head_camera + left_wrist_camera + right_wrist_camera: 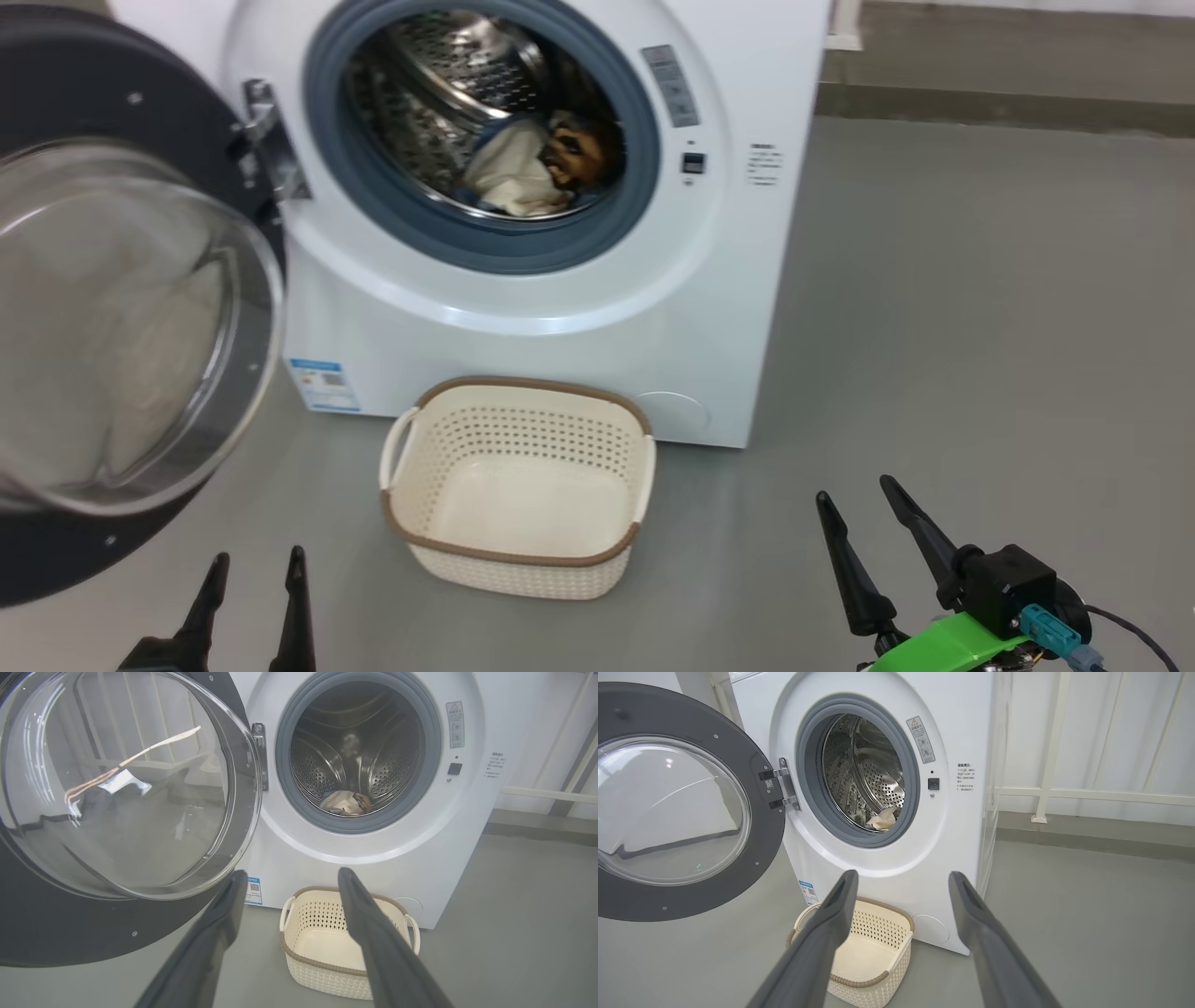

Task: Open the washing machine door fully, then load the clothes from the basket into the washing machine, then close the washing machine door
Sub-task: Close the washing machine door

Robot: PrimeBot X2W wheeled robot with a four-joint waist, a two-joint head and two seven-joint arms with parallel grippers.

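The washing machine door (56, 140) hangs wide open. The clothes (532, 168) lie inside the washing machine (523, 345), with the basket (513, 569) just before it. The left gripper (259, 557) and right gripper (851, 487) hover with their fingers spread.

Smooth grey floor (980, 308). White panelled wall (1125, 732); white horizontal rail (1111, 797) and white upright post (1049, 742) against it. Darker grey skirting strip (1092, 836) along wall base.

Steel perforated drum (439, 84); glossy glass door (112, 317); perforated plastic basket (518, 560).
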